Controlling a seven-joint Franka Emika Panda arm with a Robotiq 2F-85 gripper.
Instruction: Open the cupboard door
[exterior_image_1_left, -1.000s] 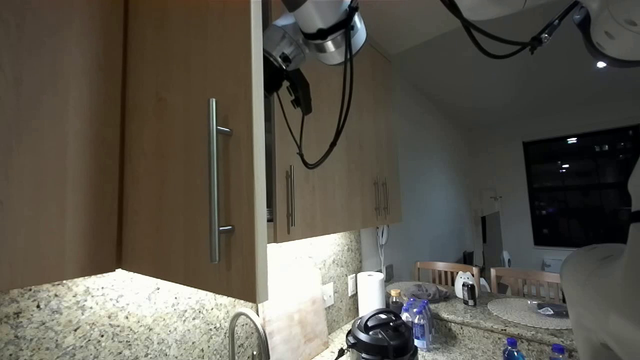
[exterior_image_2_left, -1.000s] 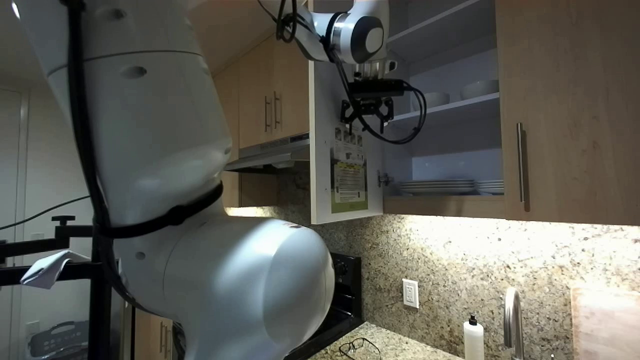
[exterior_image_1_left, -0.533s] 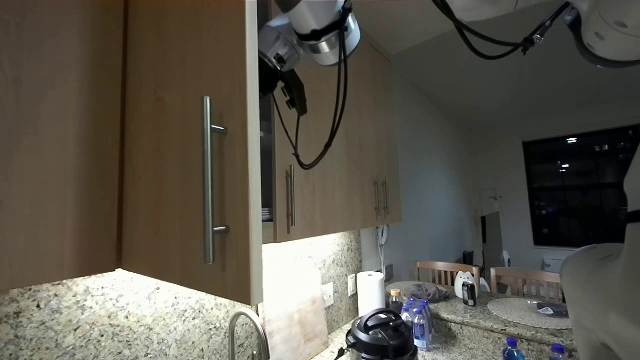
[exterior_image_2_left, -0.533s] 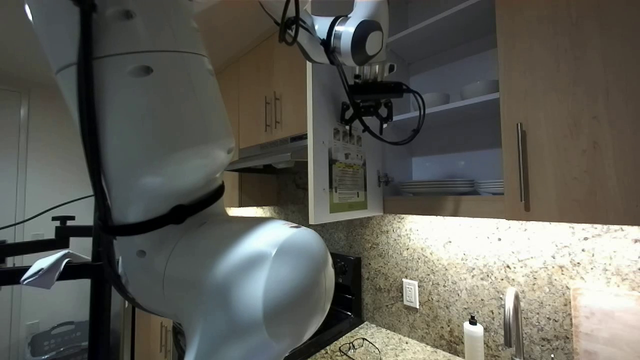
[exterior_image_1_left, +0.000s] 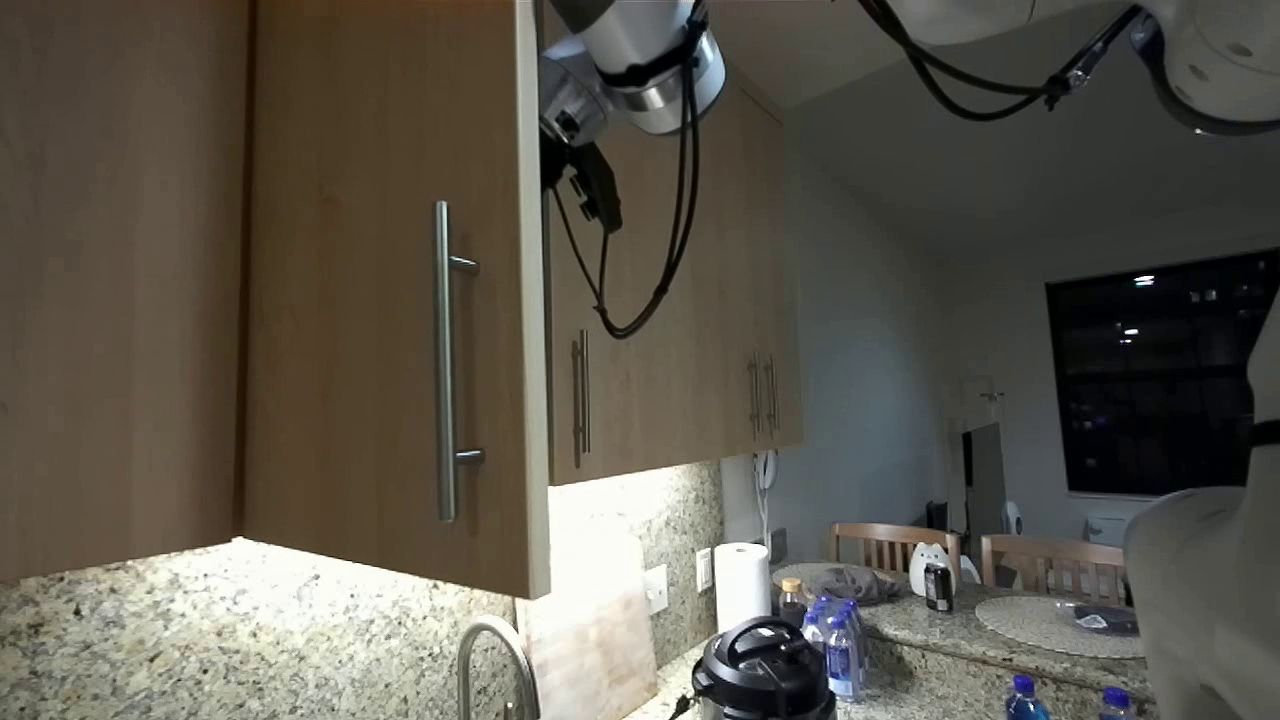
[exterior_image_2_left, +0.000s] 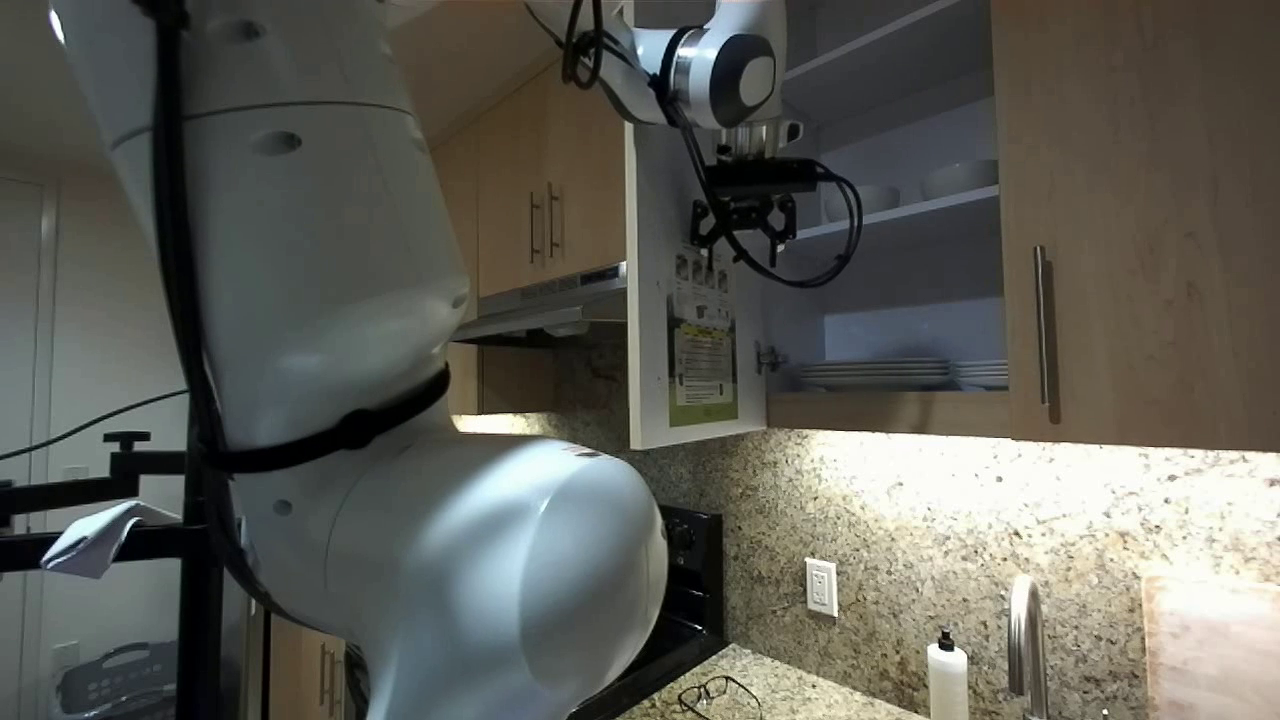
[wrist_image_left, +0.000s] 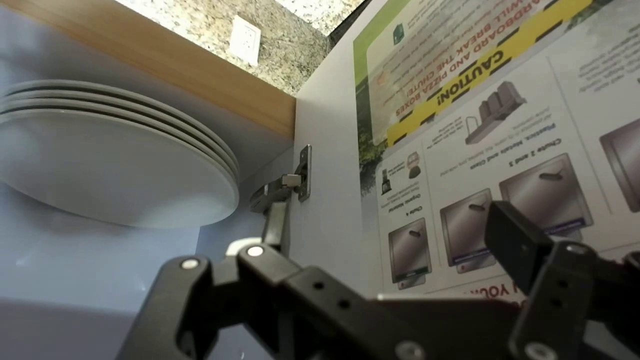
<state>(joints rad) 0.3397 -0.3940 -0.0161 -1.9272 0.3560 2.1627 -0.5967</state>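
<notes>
One cupboard door (exterior_image_1_left: 365, 310) stands swung out just beside the claw (exterior_image_2_left: 742, 260), which is on its inner side, probably to push outward rather than pull the handle (exterior_image_1_left: 444, 360). Outside, the door looks tall, flat and light brown; facing the claw it is white with a poster (exterior_image_2_left: 704, 365). The claw's fingers (wrist_image_left: 517, 242) stand apart, nothing between them; whether they touch the door I cannot tell. Below the claw, plates (exterior_image_2_left: 875, 373) lie stacked inside the cupboard (exterior_image_2_left: 885, 412).

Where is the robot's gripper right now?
In an exterior view, the gripper hangs high up, just right of centre, by the inner face of the open cupboard door, with the poster below it and the bowls to its right.
</notes>
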